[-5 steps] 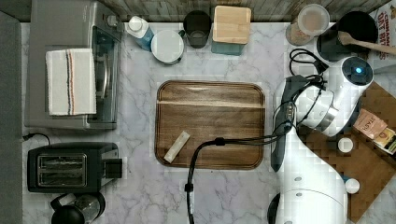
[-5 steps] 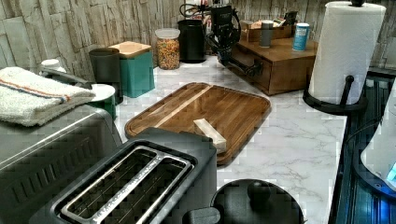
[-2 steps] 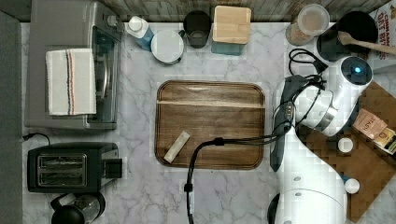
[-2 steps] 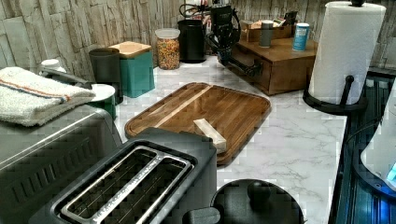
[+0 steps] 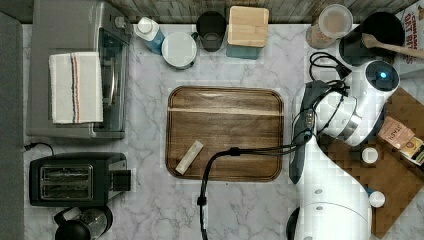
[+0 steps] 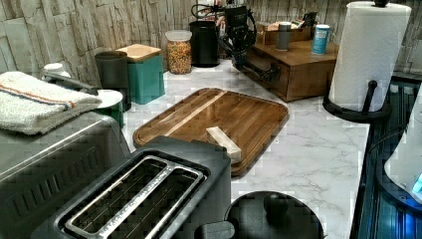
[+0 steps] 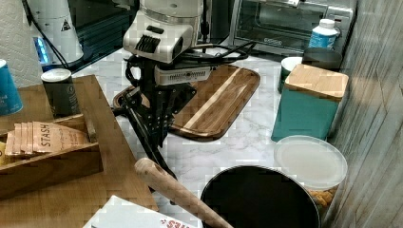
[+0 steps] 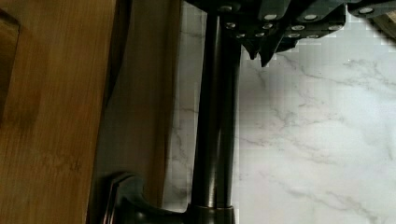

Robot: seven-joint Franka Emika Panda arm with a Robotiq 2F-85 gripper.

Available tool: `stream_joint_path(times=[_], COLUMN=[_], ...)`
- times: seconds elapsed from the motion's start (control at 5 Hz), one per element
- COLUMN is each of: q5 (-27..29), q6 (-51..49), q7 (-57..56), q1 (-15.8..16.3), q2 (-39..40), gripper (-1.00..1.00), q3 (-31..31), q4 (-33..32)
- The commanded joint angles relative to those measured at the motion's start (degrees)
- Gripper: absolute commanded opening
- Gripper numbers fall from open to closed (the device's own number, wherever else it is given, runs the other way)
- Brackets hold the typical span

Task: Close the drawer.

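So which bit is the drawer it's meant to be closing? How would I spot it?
Find the brown wooden box unit beside the paper towel roll in the left view. The drawer is its front face toward the marble counter, where the gripper is. Unlike the flat top with cans, it carries a long dark bar handle.

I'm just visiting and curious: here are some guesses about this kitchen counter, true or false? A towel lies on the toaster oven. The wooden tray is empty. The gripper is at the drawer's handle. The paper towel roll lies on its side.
1. A striped towel lies on the toaster oven: true.
2. The wooden tray is empty: false, a small pale block lies on it.
3. The gripper is at the drawer's dark bar handle: true.
4. The paper towel roll lies on its side: false, it stands upright on its holder.
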Motion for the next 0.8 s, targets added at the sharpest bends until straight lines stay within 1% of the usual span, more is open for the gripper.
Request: stream_joint_path(times=[0.2, 0.8], q5=[-4.4, -4.0], q6=[-0.3, -0.3], q7=[-1.0, -1.2], q1=[-9.0, -8.5], q2=[-0.1, 0.0], gripper=[-1.00, -1.00], q3=[-10.3, -10.8], q4=[-0.1, -0.1])
